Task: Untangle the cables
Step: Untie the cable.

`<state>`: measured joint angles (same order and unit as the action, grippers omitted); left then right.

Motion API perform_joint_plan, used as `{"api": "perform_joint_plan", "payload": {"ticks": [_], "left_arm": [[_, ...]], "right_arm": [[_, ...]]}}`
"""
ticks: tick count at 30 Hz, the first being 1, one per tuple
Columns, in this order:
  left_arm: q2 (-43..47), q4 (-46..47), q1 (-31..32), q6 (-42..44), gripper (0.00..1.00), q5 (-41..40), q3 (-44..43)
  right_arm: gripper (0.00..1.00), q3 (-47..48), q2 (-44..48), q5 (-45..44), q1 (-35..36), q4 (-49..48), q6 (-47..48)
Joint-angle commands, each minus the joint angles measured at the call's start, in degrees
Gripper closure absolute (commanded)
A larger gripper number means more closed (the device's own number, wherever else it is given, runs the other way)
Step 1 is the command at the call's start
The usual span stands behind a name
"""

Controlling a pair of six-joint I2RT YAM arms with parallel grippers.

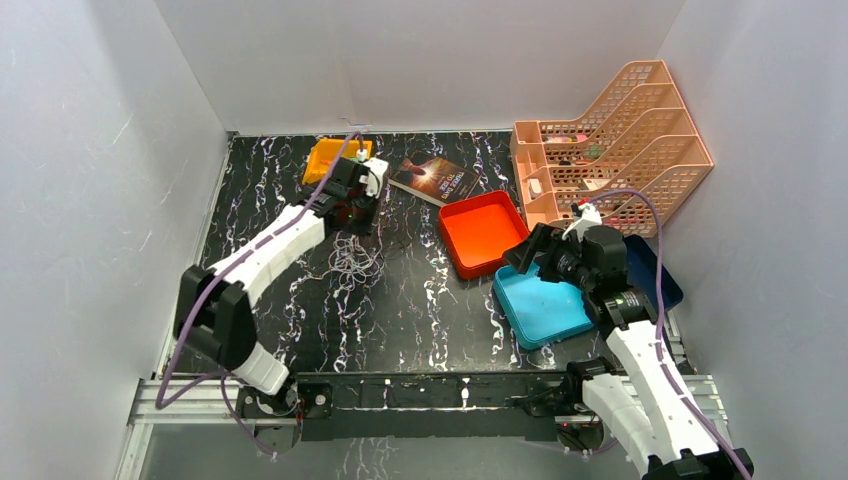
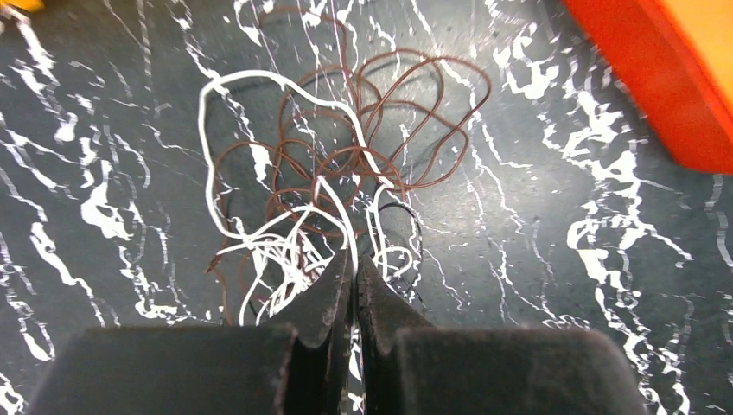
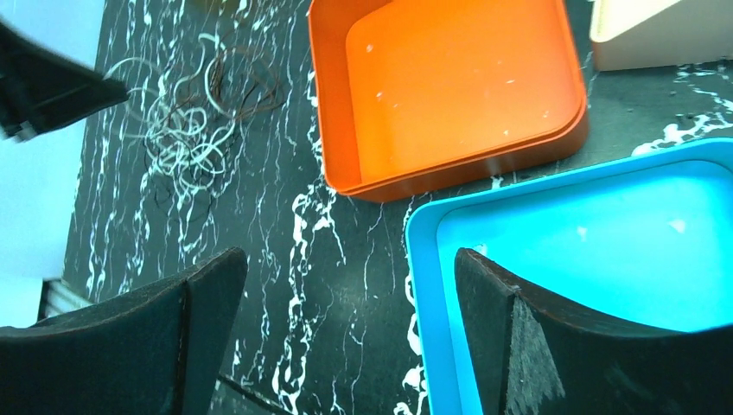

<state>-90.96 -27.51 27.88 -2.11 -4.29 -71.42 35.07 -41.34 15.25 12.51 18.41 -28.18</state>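
The cables point(image 1: 352, 255) point(image 2: 346, 164) lie in a loose tangle of dark brown and whitish loops on the black marbled tabletop point(image 1: 400, 320), left of the orange tray point(image 1: 449, 222). The left gripper point(image 1: 358, 215) point(image 2: 354, 264) is up above the tangle, its fingers pressed together on a whitish strand. Well apart from the tangle, the right gripper point(image 1: 525, 255) point(image 3: 347, 257) hangs over the rim of the light blue tray point(image 3: 415, 233), fingers spread wide with nothing between them.

Overhead and both wrist cameras all see the cables point(image 1: 352, 256).
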Motion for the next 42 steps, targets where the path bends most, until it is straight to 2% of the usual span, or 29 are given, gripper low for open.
{"api": "perform_joint_plan", "payload": {"ticks": [1,7,9,12,15,19,22,27,31,34,42], "left_arm": [[10.1,-1.2,-0.2,-0.4,1.0,1.2,-2.7],[17.8,-2.7,-0.2,-0.2,1.0,4.8,-4.5],[20.4,-2.4,-0.3,-0.8,1.0,5.9,-4.7],[23.4,-2.8,-0.3,-2.2,1.0,7.0,-6.2],[24.4,-4.9,-0.3,-3.8,1.0,8.7,-10.5],[24.7,-6.0,-0.3,-5.1,1.0,10.6,-14.5],[24.8,-6.6,-0.3,-5.0,1.0,10.6,-16.3],[25.4,-7.0,-0.3,-5.6,1.0,7.8,-17.6],[25.7,-7.3,-0.3,-6.3,1.0,8.5,-17.8],[25.3,-8.2,-0.3,-6.4,1.0,9.5,-18.2],[25.4,-8.8,-0.3,-6.7,1.0,13.4,-18.0]], "right_arm": [[0.02,0.6,1.6,-6.6,0.1,-1.7,-3.8],[0.02,2.0,0.3,-10.1,0.1,-2.3,0.1],[0.02,2.9,0.4,-8.4,0.1,-3.2,2.6],[0.02,3.8,0.7,2.9,0.1,-6.9,7.3],[0.02,2.7,1.1,13.6,0.1,-15.2,7.9],[0.02,2.9,-2.3,20.2,0.8,-24.5,6.6],[0.02,4.7,-6.0,18.0,6.2,-28.7,7.4],[0.02,9.3,-11.8,2.3,26.1,-32.0,16.0],[0.02,10.0,-17.0,-2.9,35.2,-42.3,21.0],[0.02,12.1,-23.0,-1.9,38.0,-50.0,23.5],[0.02,15.0,-36.7,1.2,39.1,-73.9,27.5]]}}
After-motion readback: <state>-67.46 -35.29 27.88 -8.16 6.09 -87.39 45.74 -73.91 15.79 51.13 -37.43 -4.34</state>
